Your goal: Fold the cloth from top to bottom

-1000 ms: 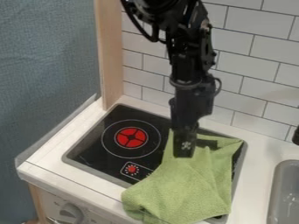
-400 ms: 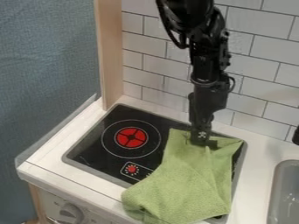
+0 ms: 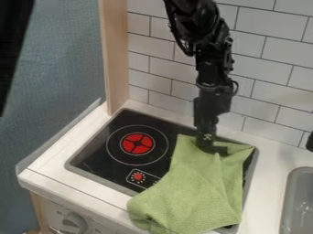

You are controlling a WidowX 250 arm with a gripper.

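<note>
I count one gripper (image 3: 207, 146), mine, with one green cloth (image 3: 198, 194) at its tip. Beneath both is one black stovetop (image 3: 98, 153). Off to one side of me I see one large red burner disc (image 3: 137, 144) and one small red mark (image 3: 138, 176). Farther out on that side are one wooden post (image 3: 115, 59) and one dark shape (image 3: 12, 41); lower down and well apart from me, I make out one knob (image 3: 74, 222). On my opposite side are one sink (image 3: 293, 183) and one black object (image 3: 310, 142), partly seen. Behind me stands one tiled wall (image 3: 269, 59).
</note>
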